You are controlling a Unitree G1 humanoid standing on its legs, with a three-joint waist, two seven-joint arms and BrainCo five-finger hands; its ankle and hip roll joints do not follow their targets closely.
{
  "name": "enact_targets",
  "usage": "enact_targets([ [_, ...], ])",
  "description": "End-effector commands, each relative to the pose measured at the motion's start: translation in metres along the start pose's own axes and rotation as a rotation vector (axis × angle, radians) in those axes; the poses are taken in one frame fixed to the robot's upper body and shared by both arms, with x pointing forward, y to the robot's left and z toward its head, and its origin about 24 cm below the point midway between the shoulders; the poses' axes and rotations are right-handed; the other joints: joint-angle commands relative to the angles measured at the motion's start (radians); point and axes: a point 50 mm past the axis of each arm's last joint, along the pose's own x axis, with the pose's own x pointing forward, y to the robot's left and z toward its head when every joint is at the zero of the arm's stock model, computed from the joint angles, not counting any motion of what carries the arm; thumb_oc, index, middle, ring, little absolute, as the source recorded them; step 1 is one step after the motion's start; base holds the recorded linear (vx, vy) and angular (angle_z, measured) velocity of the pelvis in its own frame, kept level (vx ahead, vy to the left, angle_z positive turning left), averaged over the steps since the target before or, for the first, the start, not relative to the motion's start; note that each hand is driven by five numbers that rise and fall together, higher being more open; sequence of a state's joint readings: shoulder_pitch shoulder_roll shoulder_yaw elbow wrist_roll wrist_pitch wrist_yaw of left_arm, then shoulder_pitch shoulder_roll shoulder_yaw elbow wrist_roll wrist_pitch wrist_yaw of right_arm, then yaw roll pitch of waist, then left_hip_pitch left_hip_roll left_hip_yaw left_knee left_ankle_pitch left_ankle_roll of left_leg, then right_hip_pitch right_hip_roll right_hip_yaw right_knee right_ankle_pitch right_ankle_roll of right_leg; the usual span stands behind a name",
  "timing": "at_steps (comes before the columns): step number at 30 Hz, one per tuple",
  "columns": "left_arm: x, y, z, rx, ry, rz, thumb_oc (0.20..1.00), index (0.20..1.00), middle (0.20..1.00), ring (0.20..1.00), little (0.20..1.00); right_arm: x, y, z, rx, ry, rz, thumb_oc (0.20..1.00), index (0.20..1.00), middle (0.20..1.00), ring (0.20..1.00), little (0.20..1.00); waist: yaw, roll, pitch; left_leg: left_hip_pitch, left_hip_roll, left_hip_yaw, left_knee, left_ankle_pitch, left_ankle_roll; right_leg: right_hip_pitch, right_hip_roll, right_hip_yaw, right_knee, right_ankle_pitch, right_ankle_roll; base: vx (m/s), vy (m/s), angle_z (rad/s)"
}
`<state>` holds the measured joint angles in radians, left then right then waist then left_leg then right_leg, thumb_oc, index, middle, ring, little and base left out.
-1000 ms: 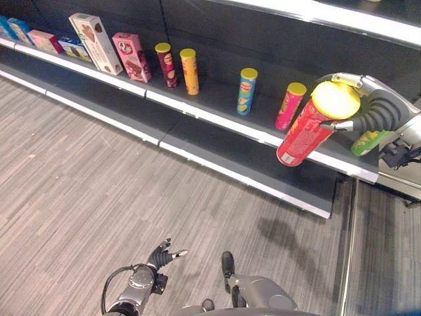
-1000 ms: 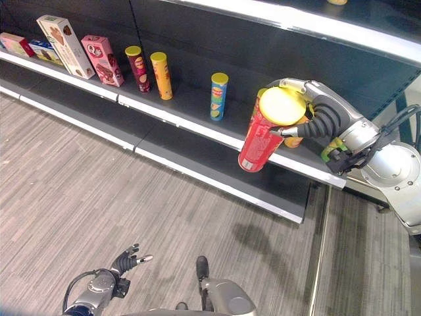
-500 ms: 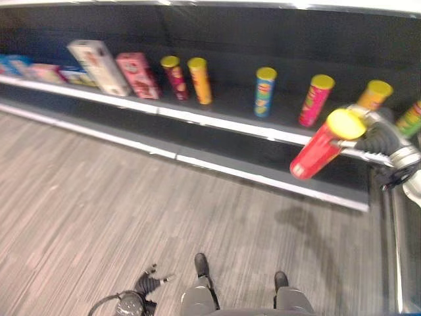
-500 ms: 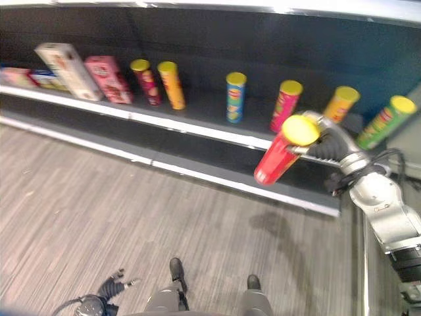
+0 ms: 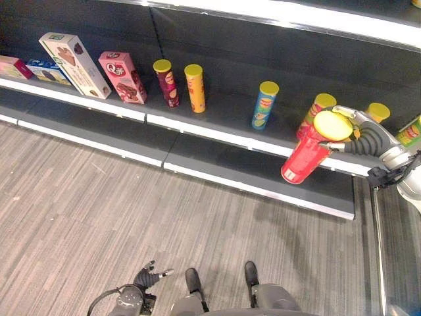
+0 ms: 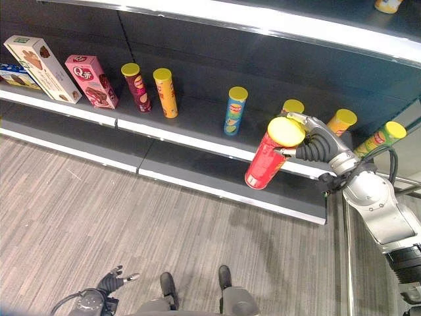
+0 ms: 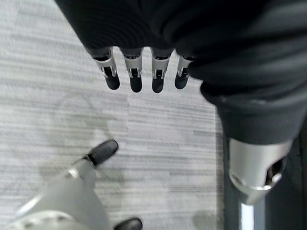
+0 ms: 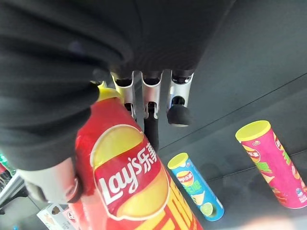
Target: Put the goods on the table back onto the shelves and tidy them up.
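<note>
A red chip can [image 5: 306,150] with a yellow lid hangs tilted in front of the right end of the middle shelf [image 5: 217,131]. My right hand [image 5: 360,135] is shut on its lid end, and the fingers [image 8: 151,110] curl over the can [image 8: 129,182]. The can's bottom points down past the shelf's white edge. A pink can [image 5: 318,105] stands right behind it. My left hand [image 5: 148,276] hangs low over the floor, open and holding nothing, its fingers [image 7: 135,76] straight and its thumb apart from them.
On the same shelf stand a white box [image 5: 74,56], a pink box [image 5: 123,77], a maroon can [image 5: 166,82], an orange can [image 5: 195,87], a blue can [image 5: 265,104], a yellow-orange can [image 5: 376,112] and a green can [image 5: 411,130]. A bare lower shelf [image 5: 223,161] juts out below.
The whole picture has shifted, so the camera moved. My right hand keeps the red can tilted before the shelf's right end. The left hand stays low.
</note>
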<state>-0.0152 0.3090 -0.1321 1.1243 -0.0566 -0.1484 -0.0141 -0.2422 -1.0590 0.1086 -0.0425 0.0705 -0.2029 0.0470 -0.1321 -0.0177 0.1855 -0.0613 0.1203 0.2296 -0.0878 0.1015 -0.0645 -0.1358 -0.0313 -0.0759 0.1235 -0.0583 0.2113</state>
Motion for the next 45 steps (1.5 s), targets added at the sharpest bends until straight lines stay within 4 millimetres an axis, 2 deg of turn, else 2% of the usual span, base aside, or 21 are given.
enact_targets([
  [1,0.004,0.024,0.029,0.132,-0.095,0.025,1.0,1.0,1.0,1.0,1.0,-0.005,-0.028,0.017,0.039,-0.1,-0.137,0.2,0.2,0.2,0.2,0.2,0.002,-0.053,-0.033,0.164,-0.173,-0.015,0.135,-0.3,0.0,-0.083,0.112,-0.112,-0.1,0.088,-0.015,0.26,0.052,0.2],
  [7,0.003,0.013,0.031,0.153,-0.118,-0.022,1.0,1.0,1.0,1.0,1.0,-0.016,-0.026,0.011,-0.001,-0.053,-0.11,0.2,0.2,0.2,0.2,0.2,-0.005,0.001,-0.064,0.164,-0.093,0.022,0.389,-0.211,-0.095,0.006,0.102,-0.137,-0.101,0.05,-0.051,0.34,0.07,0.14],
  [8,0.002,0.015,0.033,0.154,-0.127,-0.019,1.0,1.0,1.0,1.0,1.0,-0.017,-0.027,0.012,-0.013,-0.055,-0.113,0.2,0.2,0.2,0.2,0.2,0.01,-0.009,-0.046,0.071,-0.078,0.017,0.602,-0.132,-0.138,0.046,0.092,-0.13,-0.105,0.024,-0.077,0.1,0.012,-0.11],
  [9,0.002,0.015,0.033,0.154,-0.127,-0.019,1.0,1.0,1.0,1.0,1.0,-0.017,-0.027,0.012,-0.013,-0.055,-0.113,0.2,0.2,0.2,0.2,0.2,0.01,-0.008,-0.047,0.068,-0.077,0.016,0.604,-0.133,-0.138,0.045,0.093,-0.13,-0.105,0.024,-0.077,0.26,0.066,-0.22],
  [11,0.002,0.016,0.035,0.14,-0.129,-0.001,1.0,1.0,1.0,1.0,1.0,-0.013,-0.025,0.012,-0.004,-0.051,-0.1,0.2,0.2,0.2,0.2,0.2,0.032,-0.032,-0.022,-0.021,-0.074,-0.006,0.812,-0.092,-0.142,0.103,0.077,-0.092,-0.128,-0.002,-0.104,0.23,0.099,-0.22],
  [13,0.002,0.017,0.034,0.119,-0.129,0.004,1.0,1.0,1.0,1.0,1.0,-0.01,-0.021,0.01,0.0,-0.041,-0.07,0.2,0.2,0.2,0.2,0.2,0.049,-0.038,-0.008,-0.072,-0.004,0.006,0.844,-0.11,-0.119,0.14,0.064,-0.057,-0.145,-0.009,-0.101,0.19,0.141,-0.69],
  [15,0.002,0.016,0.034,0.109,-0.131,0.004,1.0,1.0,1.0,1.0,1.0,-0.008,-0.021,0.01,-0.007,-0.04,-0.064,0.2,0.2,0.2,0.2,0.2,0.059,-0.047,-0.004,-0.089,0.031,0.01,0.816,-0.123,-0.108,0.153,0.049,-0.045,-0.15,-0.014,-0.094,0.17,0.189,-0.76],
  [16,0.001,0.018,0.03,0.111,-0.12,0.01,1.0,1.0,1.0,1.0,1.0,-0.006,-0.02,0.01,-0.015,-0.044,-0.054,0.2,0.2,0.2,0.2,0.2,0.079,-0.054,0.001,-0.102,0.085,-0.003,0.681,-0.191,-0.079,0.174,0.026,-0.026,-0.162,-0.023,-0.072,0.2,0.284,-0.63],
  [17,0.001,0.02,0.029,0.114,-0.115,0.014,1.0,1.0,1.0,1.0,1.0,-0.004,-0.019,0.011,-0.019,-0.05,-0.049,0.2,0.2,0.2,0.2,0.2,0.091,-0.055,0.001,-0.106,0.1,-0.021,0.563,-0.194,-0.078,0.176,0.013,-0.015,-0.165,-0.025,-0.059,0.28,0.432,-0.69],
  [20,-0.001,0.025,0.02,0.12,-0.1,0.036,1.0,1.0,1.0,1.0,1.0,0.0,-0.02,0.011,-0.029,-0.062,-0.069,0.2,0.2,0.2,0.2,0.2,0.138,-0.032,-0.01,-0.128,0.125,-0.169,0.172,-0.065,-0.129,0.205,-0.009,0.031,-0.199,-0.047,-0.021,0.22,0.355,-0.56],
  [23,-0.002,0.024,0.015,0.124,-0.082,0.036,1.0,1.0,1.0,1.0,1.0,0.003,-0.022,0.013,-0.058,-0.073,-0.07,0.2,0.2,0.2,0.2,0.2,0.134,0.001,-0.03,-0.119,0.152,-0.209,0.023,-0.016,-0.179,0.205,-0.039,0.049,-0.207,-0.058,0.008,0.16,0.343,-0.67],
  [24,-0.002,0.024,0.015,0.123,-0.081,0.036,1.0,1.0,1.0,1.0,1.0,0.004,-0.022,0.013,-0.058,-0.074,-0.068,0.2,0.2,0.2,0.2,0.2,0.136,0.002,-0.029,-0.115,0.154,-0.206,0.02,-0.017,-0.179,0.206,-0.038,0.053,-0.206,-0.059,0.008,0.1,0.646,-0.65],
  [25,-0.002,0.025,0.013,0.122,-0.075,0.037,1.0,1.0,1.0,1.0,1.0,0.009,-0.019,0.018,-0.071,-0.092,-0.064,0.2,0.2,0.2,0.2,0.2,0.133,0.029,-0.03,-0.102,0.148,-0.174,0.031,-0.005,-0.174,0.18,-0.084,0.057,-0.209,-0.036,0.037,-0.01,0.506,-0.7],
  [27,-0.002,0.03,0.015,0.118,-0.081,0.053,1.0,1.0,1.0,1.0,1.0,0.016,-0.016,0.021,-0.06,-0.111,-0.073,0.2,0.2,0.2,0.2,0.2,0.134,0.029,-0.031,-0.1,0.128,-0.134,0.062,-0.029,-0.166,0.142,-0.132,0.07,-0.209,0.004,0.051,-0.03,0.521,-0.89],
  [31,-0.002,0.052,0.024,0.129,-0.089,0.123,1.0,1.0,1.0,1.0,1.0,0.029,-0.006,0.031,-0.003,-0.158,-0.075,0.2,0.2,0.2,0.2,0.2,0.146,0.001,-0.028,-0.093,0.087,-0.063,0.107,-0.088,-0.13,0.065,-0.2,0.094,-0.202,0.096,0.051,-0.05,0.311,-0.85],
  [35,-0.003,0.062,0.028,0.107,-0.102,0.159,1.0,1.0,1.0,1.0,1.0,0.035,-0.001,0.034,0.022,-0.175,-0.063,0.2,0.2,0.2,0.2,0.2,0.155,-0.02,-0.023,-0.083,0.073,-0.032,0.116,-0.105,-0.113,0.041,-0.208,0.062,-0.188,0.121,0.051,-0.01,0.122,-0.21],
  [37,-0.003,0.062,0.028,0.11,-0.1,0.161,1.0,1.0,1.0,1.0,1.0,0.036,0.0,0.034,0.029,-0.176,-0.062,0.2,0.2,0.2,0.2,0.2,0.157,-0.027,-0.023,-0.083,0.07,-0.03,0.122,-0.11,-0.108,0.043,-0.205,0.055,-0.18,0.13,0.051,0.02,0.147,-0.07],
  [41,-0.002,0.063,0.027,0.116,-0.084,0.164,1.0,1.0,1.0,1.0,1.0,0.044,-0.005,0.044,0.028,-0.219,-0.055,0.2,0.2,0.2,0.2,0.2,0.156,-0.069,-0.003,-0.07,0.028,-0.025,0.119,-0.131,-0.073,-0.005,-0.09,0.064,-0.146,0.096,0.051,0.04,0.127,-0.03],
  [42,-0.002,0.06,0.021,0.145,-0.055,0.158,1.0,1.0,1.0,1.0,1.0,0.042,-0.001,0.031,-0.006,-0.17,-0.034,0.2,0.2,0.2,0.2,0.2,0.166,-0.085,-0.005,-0.064,0.012,-0.025,0.13,-0.158,-0.061,-0.001,-0.073,0.045,-0.147,0.065,0.042,0.11,0.108,-0.17],
  [43,-0.001,0.056,0.025,0.145,-0.069,0.133,1.0,1.0,1.0,1.0,1.0,0.044,-0.008,0.043,-0.028,-0.217,-0.034,0.2,0.2,0.2,0.2,0.2,0.161,-0.085,0.001,-0.064,-0.005,-0.055,0.124,-0.152,-0.056,0.014,-0.051,0.065,-0.151,0.058,0.041,0.11,0.049,-0.15],
  [45,-0.001,0.056,0.025,0.144,-0.069,0.132,1.0,1.0,1.0,1.0,1.0,0.044,-0.008,0.043,-0.029,-0.217,-0.033,0.2,0.2,0.2,0.2,0.2,0.159,-0.084,0.002,-0.061,-0.005,-0.057,0.122,-0.152,-0.056,0.017,-0.051,0.062,-0.151,0.057,0.041,0.07,0.039,0.25],
])
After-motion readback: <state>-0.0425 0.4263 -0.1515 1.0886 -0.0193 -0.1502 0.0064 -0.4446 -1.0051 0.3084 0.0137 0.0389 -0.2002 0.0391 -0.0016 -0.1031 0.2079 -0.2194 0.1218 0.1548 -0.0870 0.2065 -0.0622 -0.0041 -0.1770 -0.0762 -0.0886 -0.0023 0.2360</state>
